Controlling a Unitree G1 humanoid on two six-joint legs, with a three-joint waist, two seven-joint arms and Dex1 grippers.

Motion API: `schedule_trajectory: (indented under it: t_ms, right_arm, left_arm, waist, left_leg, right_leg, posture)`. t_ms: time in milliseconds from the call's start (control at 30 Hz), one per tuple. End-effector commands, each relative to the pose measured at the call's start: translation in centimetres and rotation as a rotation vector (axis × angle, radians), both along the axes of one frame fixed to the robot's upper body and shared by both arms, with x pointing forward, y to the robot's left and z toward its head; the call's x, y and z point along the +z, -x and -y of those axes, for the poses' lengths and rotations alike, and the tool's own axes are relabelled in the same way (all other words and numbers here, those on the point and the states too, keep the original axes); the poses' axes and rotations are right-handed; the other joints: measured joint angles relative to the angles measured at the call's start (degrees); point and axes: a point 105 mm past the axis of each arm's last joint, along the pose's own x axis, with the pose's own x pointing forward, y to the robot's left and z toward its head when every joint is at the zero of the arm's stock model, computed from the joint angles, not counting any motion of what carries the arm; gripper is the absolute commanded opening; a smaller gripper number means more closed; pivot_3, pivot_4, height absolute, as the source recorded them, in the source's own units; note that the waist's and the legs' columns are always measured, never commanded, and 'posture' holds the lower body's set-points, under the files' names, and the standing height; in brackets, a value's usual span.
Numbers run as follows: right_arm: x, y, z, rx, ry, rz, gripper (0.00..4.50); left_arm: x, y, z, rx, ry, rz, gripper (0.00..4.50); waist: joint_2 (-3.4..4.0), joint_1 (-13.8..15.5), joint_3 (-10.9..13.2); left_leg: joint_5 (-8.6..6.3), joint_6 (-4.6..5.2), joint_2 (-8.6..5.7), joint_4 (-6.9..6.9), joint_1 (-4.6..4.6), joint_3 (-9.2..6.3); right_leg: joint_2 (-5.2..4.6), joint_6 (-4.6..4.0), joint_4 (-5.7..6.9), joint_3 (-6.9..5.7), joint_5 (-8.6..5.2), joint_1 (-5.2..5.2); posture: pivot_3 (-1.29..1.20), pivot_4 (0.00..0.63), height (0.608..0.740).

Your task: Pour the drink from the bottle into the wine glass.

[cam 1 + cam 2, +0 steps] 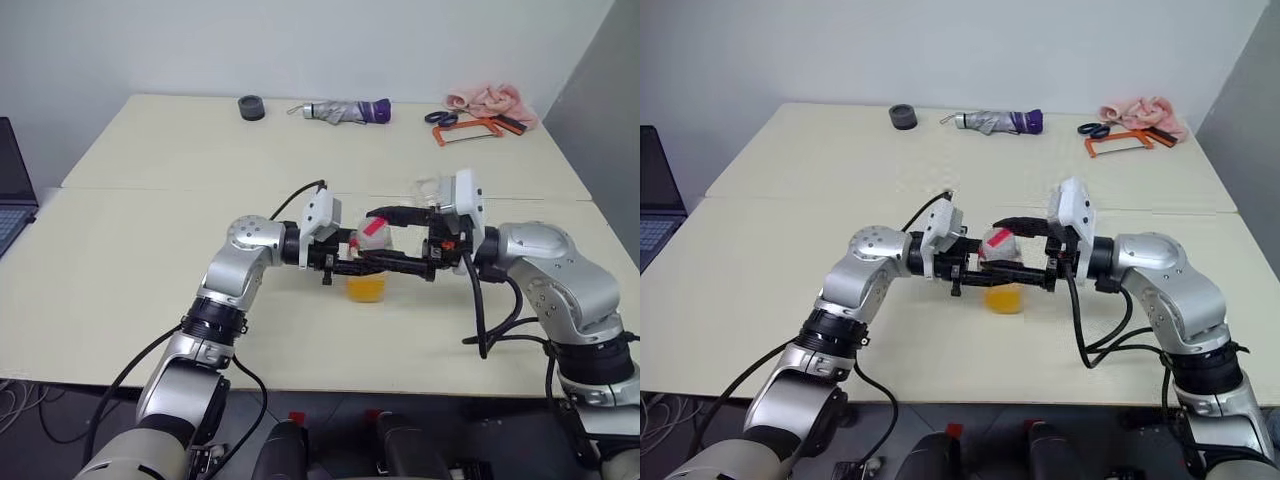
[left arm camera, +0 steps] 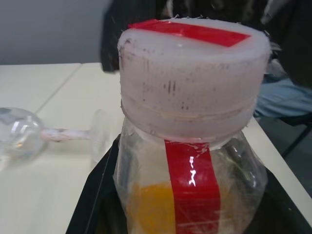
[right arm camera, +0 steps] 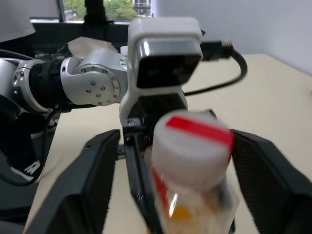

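Left to right across the cream table point(image 1: 150, 290): a laptop point(image 1: 12, 190) overhangs the left edge, with a broad bare stretch of tabletop between it and the arms. At centre, well in from the near edge, the left gripper point(image 1: 375, 262) reaches toward the robot's right and is clamped on the body of the bottle point(image 1: 367, 262), which stands upright over the table with the orange drink point(image 1: 366, 288) in its lower part and its red-and-white cap point(image 3: 192, 141) on. The right gripper point(image 3: 168, 151) reaches in from the opposite side, its two fingers point(image 3: 80, 185) spread wide on either side of the cap, apart from it. The wine glass point(image 2: 29, 136) lies on its side on the table just beyond the right wrist. Along the far edge, well apart from the arms: a dark roll of tape point(image 1: 251, 107), a folded umbrella point(image 1: 345, 110), scissors point(image 1: 441, 117), an orange hacksaw point(image 1: 470, 130) and a pink cloth point(image 1: 490, 100). A seam point(image 1: 150, 187) crosses the tabletop between them and the arms.
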Motion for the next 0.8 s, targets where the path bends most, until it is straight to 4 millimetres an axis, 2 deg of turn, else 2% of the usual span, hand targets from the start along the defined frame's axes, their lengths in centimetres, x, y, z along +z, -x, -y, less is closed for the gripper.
schedule_trajectory:
  t_ms: [33, 133, 233, 500, 800]
  right_arm:
    - [2.4, 1.8, 0.5, -0.048, -0.066, 0.092, 4.50]
    - [2.3, 2.8, 0.3, -0.104, -0.083, 0.110, 4.50]
    - [1.9, 3.0, -0.6, -0.169, -0.068, 0.160, 4.50]
    - [2.1, 1.1, -1.8, -0.293, -0.081, 0.234, 4.50]
    - [1.8, 0.2, -1.4, -0.359, -0.058, 0.244, 4.50]
  left_arm:
    - [1.9, 0.5, 0.0, -0.016, 0.049, 0.061, 1.81]
    - [1.7, 0.4, -0.1, -0.014, 0.044, 0.054, 1.81]
    - [1.5, 0.4, 0.0, -0.020, 0.038, 0.051, 1.81]
    - [1.3, 0.5, 0.2, -0.044, 0.023, 0.043, 1.81]
    - [1.1, 0.6, 0.1, -0.046, 0.014, 0.044, 1.81]
  waist:
    - [0.00, 0.03, 0.00]
    - [0.00, 0.02, 0.00]
    - [0.00, -0.15, 0.00]
    - [0.00, -0.07, 0.00]
    - [0.00, -0.04, 0.00]
  left_leg:
    - [0.00, 0.00, 0.00, 0.00, 0.00, 0.00]
    - [0.00, 0.00, -0.01, 0.00, 0.00, -0.01]
    - [0.00, 0.00, -0.01, 0.00, 0.02, 0.03]
    - [0.01, -0.01, 0.00, 0.02, 0.04, 0.04]
    - [0.01, -0.01, 0.01, 0.01, 0.03, 0.02]
  right_leg:
    - [0.00, 0.00, 0.00, 0.00, 0.00, 0.00]
    - [-0.01, 0.01, 0.00, -0.02, 0.00, 0.01]
    - [0.01, 0.02, 0.01, 0.03, -0.01, 0.00]
    - [0.04, 0.03, 0.02, 0.03, -0.01, 0.00]
    - [0.04, 0.01, 0.00, 0.03, -0.01, 0.00]
  posture:
    - [0.00, 0.150, 0.740]
    - [0.00, 0.150, 0.740]
    - [0.00, 0.150, 0.740]
    - [0.00, 0.150, 0.740]
    - [0.00, 0.150, 0.740]
